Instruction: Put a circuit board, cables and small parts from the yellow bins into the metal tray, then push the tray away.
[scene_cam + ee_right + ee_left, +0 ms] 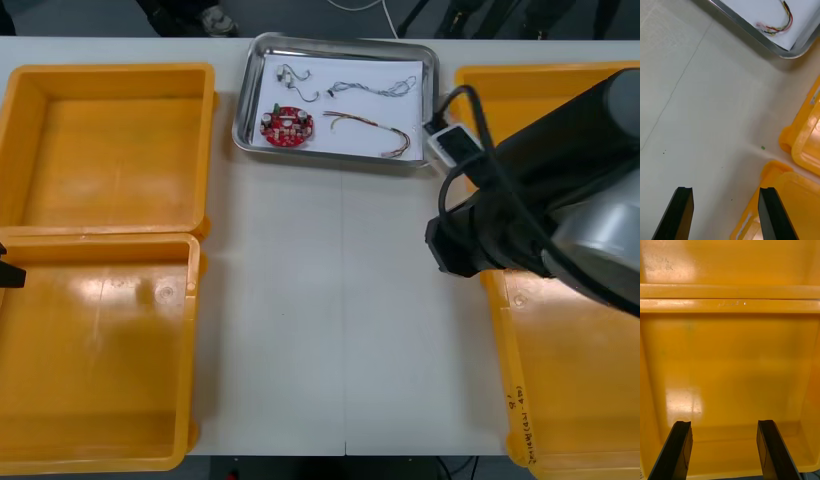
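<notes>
The metal tray (243, 110), white inside, lies at the table's far middle. In it are a round red circuit board (287, 125), a twisted blue and white cable (375, 88), a red and yellow cable (372, 131) and small metal parts (293, 77). My right arm (540, 200) reaches over the right bins. Its gripper (725, 213) is open and holds nothing, above bare table beside a bin corner (790, 202); the tray's near right corner (752, 32) and the red and yellow cable (780, 24) lie beyond its fingers. My left gripper (724, 450) is open over the bare floor of a left bin (730, 363).
Two yellow bins stand on the left, far (110, 150) and near (100, 360), both bare inside. The right bins, far (520, 85) and near (570, 380), are partly covered by my right arm. White table (330, 320) runs between the bins below the tray.
</notes>
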Controlling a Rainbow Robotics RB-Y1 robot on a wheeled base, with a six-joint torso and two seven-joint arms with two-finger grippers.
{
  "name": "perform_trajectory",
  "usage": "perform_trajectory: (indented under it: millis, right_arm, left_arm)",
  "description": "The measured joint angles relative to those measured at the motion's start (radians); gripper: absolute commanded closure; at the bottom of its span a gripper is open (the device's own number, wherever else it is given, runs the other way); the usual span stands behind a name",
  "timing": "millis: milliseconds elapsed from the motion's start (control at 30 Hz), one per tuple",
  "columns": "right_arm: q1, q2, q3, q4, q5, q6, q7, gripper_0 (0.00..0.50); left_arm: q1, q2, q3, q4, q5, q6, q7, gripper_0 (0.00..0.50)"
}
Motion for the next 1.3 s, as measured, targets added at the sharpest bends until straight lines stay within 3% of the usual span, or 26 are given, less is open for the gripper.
perform_trajectory:
  millis: [233, 600, 933, 1133, 1300]
  right_arm:
    - [0.077, -0.066, -0.173, 0.028, -0.121, 0.000, -0.136, 0.000]
    - [0.136, -0.181, -0.369, 0.213, -0.281, 0.000, -0.139, 0.000]
    - [0.201, -0.206, -0.482, 0.305, -0.293, 0.000, -0.124, 0.000]
    - [0.258, -0.206, -0.553, 0.359, -0.304, 0.000, 0.069, 0.000]
    - [0.296, -0.206, -0.602, 0.391, -0.341, 0.000, 0.070, 0.000]
  left_arm:
    - [0.000, 0.000, 0.000, 0.000, 0.000, 0.000, 0.000, 0.000]
    - [0.000, 0.001, 0.000, 0.000, 0.000, 0.000, 0.000, 0.000]
    - [0.000, 0.001, 0.000, 0.000, 0.000, 0.000, 0.000, 0.000]
    - [0.000, 0.001, 0.000, 0.000, 0.000, 0.000, 0.000, 0.000]
    - [0.000, 0.001, 0.000, 0.000, 0.000, 0.000, 0.000, 0.000]
